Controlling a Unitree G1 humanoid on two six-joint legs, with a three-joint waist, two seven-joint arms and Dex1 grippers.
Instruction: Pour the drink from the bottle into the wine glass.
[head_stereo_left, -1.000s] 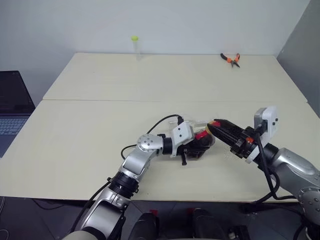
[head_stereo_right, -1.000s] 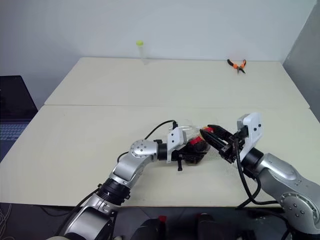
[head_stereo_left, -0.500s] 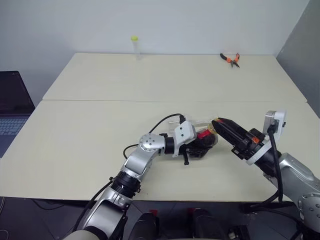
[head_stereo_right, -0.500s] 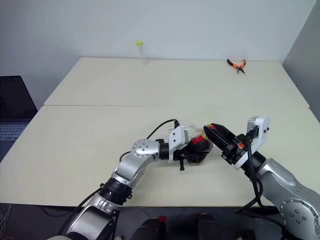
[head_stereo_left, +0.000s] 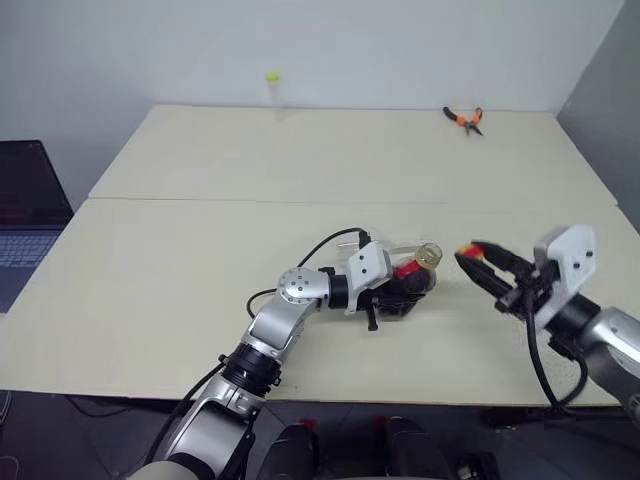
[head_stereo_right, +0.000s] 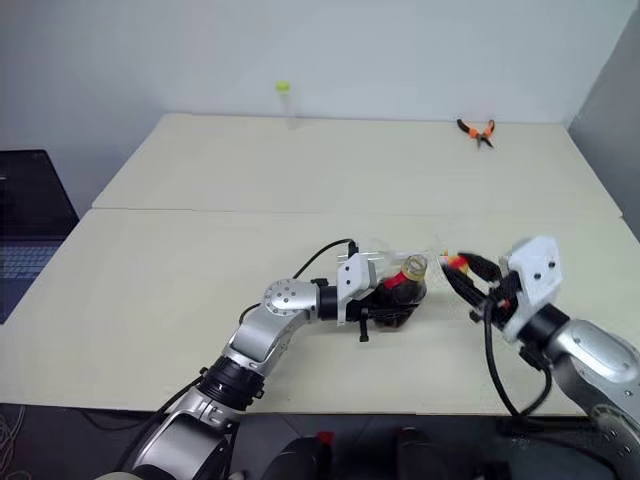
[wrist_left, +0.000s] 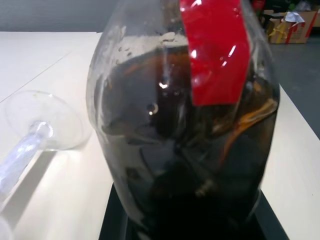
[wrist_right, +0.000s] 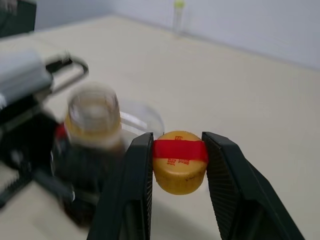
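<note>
Pale cream table (head_stereo_left: 200, 270) stretches beneath a plain white wall, with a laptop (head_stereo_left: 25, 205) at its far left edge. Just right of centre, the left gripper (head_stereo_left: 395, 295) is clamped tight around the bottle (head_stereo_left: 412, 285), whose round body holds the dark brown drink (wrist_left: 190, 165); its red-labelled neck stands uncapped. Behind the bottle, the clear wine glass (wrist_left: 37, 122) lies on its side on the table. To the right, clear of the bottle, the right gripper (wrist_right: 179, 165) pinches the yellow cap (wrist_right: 179, 162) between its narrowed fingers. Orange pliers (head_stereo_left: 462, 118) rest near the far right edge.
</note>
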